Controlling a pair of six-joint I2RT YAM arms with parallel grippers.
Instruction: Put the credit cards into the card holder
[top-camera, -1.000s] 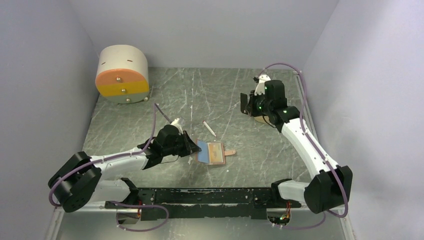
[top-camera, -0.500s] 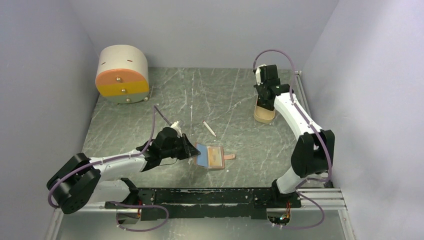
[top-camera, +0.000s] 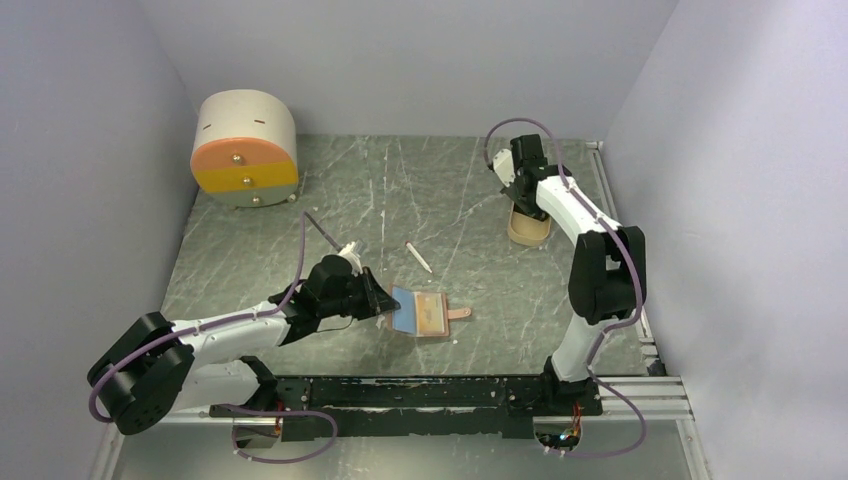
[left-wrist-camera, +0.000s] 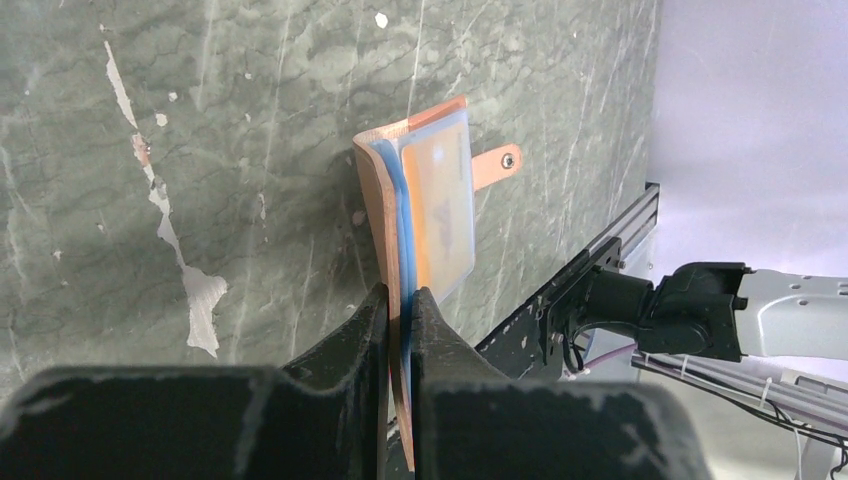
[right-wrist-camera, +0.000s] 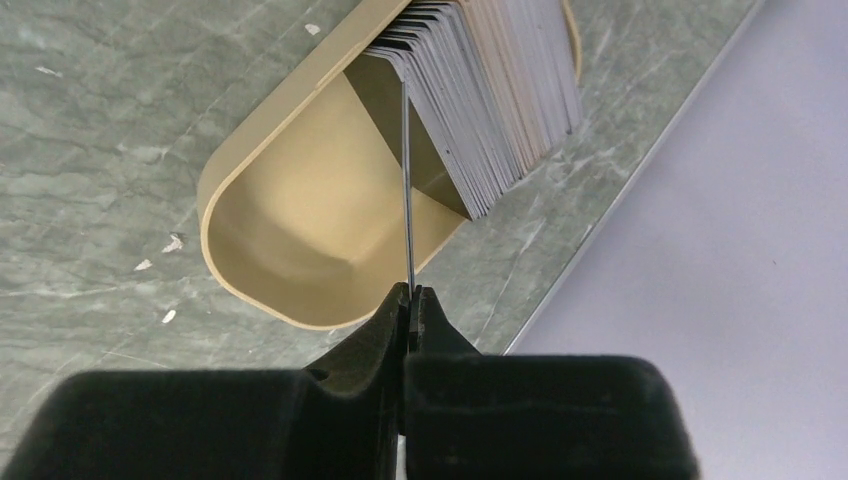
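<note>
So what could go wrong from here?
The right gripper pinches one credit card by a thin edge, so it may twist or slip. It hangs close beside the stack of cards in the tan tray and could drag neighbours. The left gripper clamps the card holder edge, possibly squeezing pockets shut.

In the right wrist view we see the credit card (right-wrist-camera: 407, 180) in the right pincer (right-wrist-camera: 409, 293) only edge-on, its faces hidden, while the top edge cuts off the stack of cards (right-wrist-camera: 490, 90) and the tan tray (right-wrist-camera: 290, 240). At the left wrist the near end of the card holder (left-wrist-camera: 428, 205) vanishes inside the left pincer (left-wrist-camera: 402, 298), and the marks under its clear window are too blurred to read.
</note>
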